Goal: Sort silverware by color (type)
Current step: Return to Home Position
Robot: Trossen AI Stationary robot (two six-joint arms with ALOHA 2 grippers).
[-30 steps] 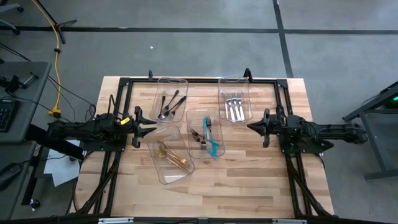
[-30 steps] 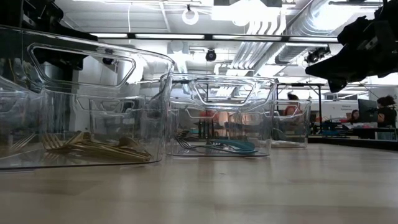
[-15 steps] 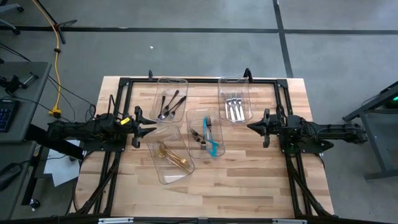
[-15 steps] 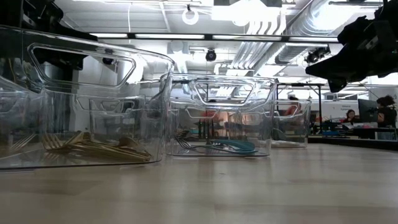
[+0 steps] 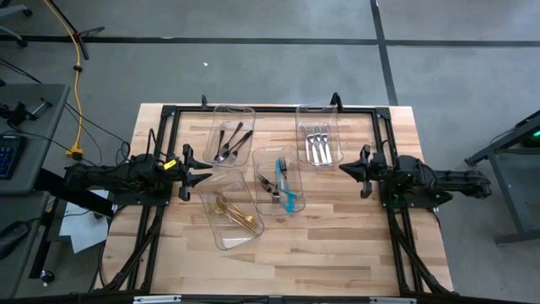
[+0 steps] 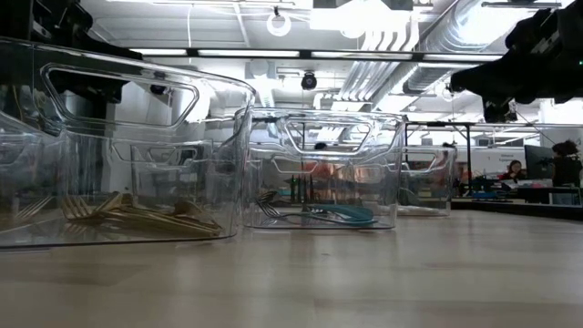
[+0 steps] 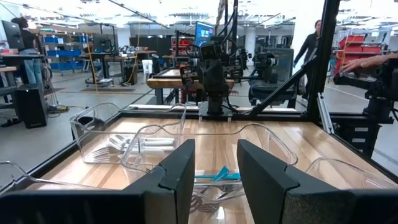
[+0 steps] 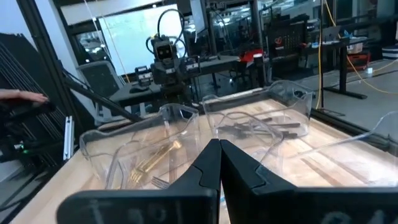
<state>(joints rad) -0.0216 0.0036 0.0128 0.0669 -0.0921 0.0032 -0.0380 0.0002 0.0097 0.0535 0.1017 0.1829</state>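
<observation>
Right gripper (image 5: 342, 168) farther back, pinched, empty

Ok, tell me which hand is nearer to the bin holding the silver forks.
Right. The right hand hangs close by a corner of the silver-fork bin; the left hand is across the table, with the middle bin between.

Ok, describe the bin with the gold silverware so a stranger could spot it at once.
On the light wooden table, four clear rectangular plastic bins sit mid-table. Seen from above, yours is the lowest bin, on the side of the left arm, just below the bin holding black spoons. It lies askew and alone holds gold silverware.
</observation>
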